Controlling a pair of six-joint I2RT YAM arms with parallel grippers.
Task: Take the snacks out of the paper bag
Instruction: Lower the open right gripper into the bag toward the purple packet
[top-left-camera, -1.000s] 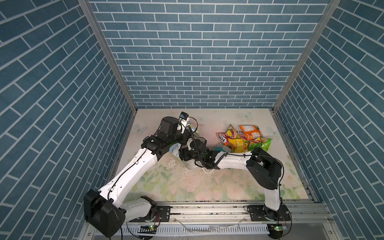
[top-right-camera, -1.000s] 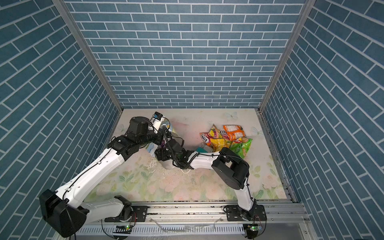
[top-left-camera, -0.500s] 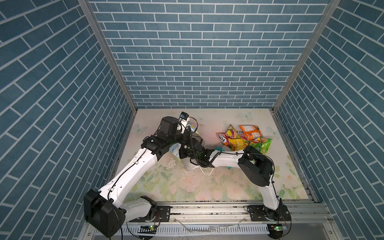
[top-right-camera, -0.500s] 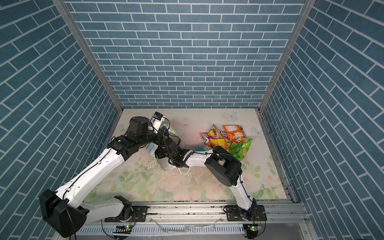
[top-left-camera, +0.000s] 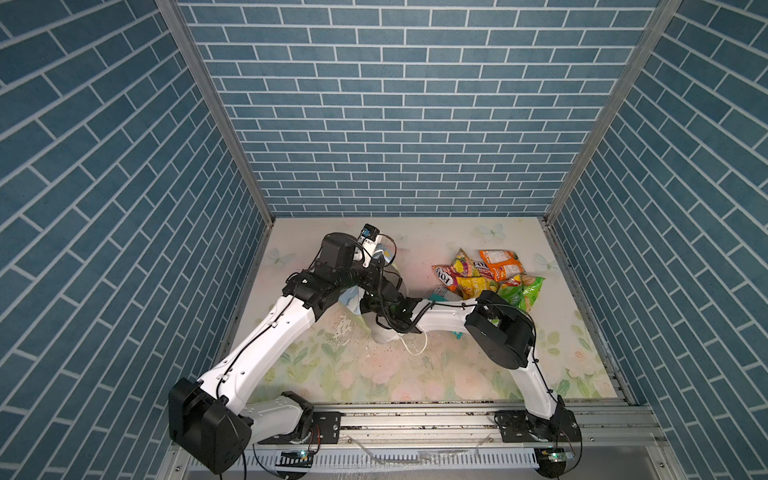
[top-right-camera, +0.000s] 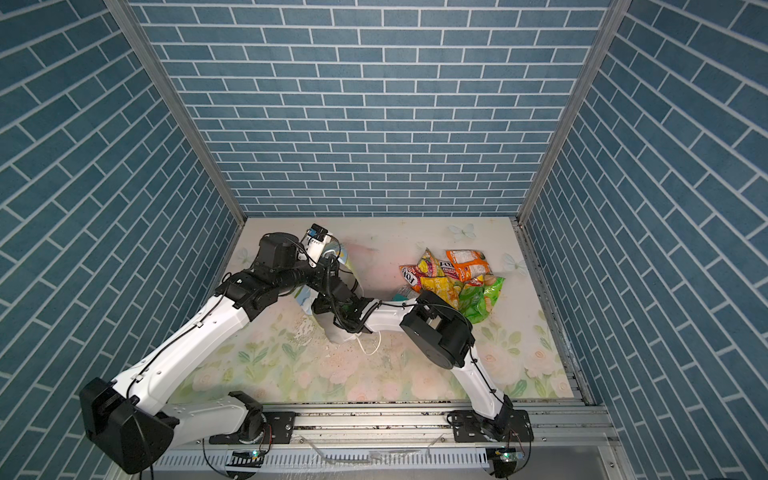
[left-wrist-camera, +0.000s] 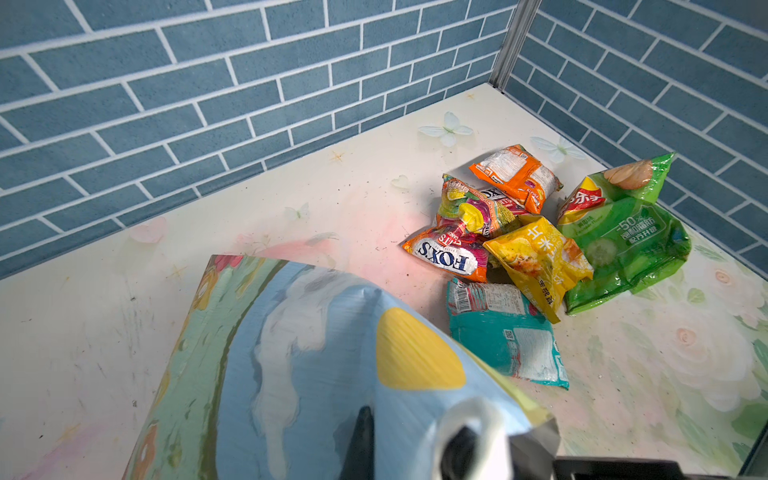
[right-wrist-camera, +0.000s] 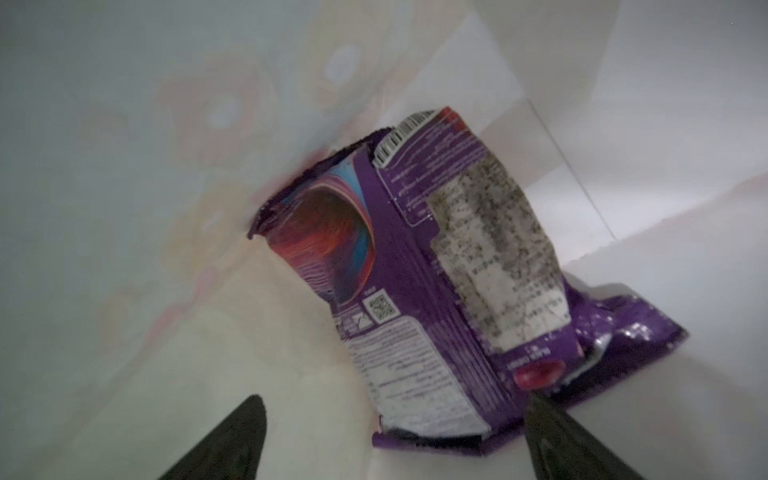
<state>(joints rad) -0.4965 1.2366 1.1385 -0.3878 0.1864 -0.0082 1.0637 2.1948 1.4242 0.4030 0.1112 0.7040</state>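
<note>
The paper bag (top-left-camera: 384, 332) (top-right-camera: 338, 332) lies on its side at mid table. My left gripper (left-wrist-camera: 411, 436) is shut on its upper rim, sky print (left-wrist-camera: 291, 353) facing that camera. My right gripper (right-wrist-camera: 395, 399) is inside the bag, hidden in both top views, and stands wide open. A purple snack packet (right-wrist-camera: 415, 270) lies on the white bag floor with its near end between the fingertips (right-wrist-camera: 253, 415), ungripped. Several other snacks (top-left-camera: 486, 274) (top-right-camera: 453, 274) sit in a pile on the table right of the bag: orange (left-wrist-camera: 515, 174), yellow (left-wrist-camera: 536, 262), green (left-wrist-camera: 623, 237), teal (left-wrist-camera: 503, 332), FOX'S (left-wrist-camera: 449, 257).
Blue brick walls (top-left-camera: 395, 124) close the table in at the back and on both sides. The snack pile lies near the right wall. A white cord handle (top-left-camera: 415, 347) trails from the bag mouth. A metal rail (top-left-camera: 415, 419) runs along the front edge.
My right gripper has opened wider, and its arm has pushed further left into the bag. The left arm and the bag have held still.
</note>
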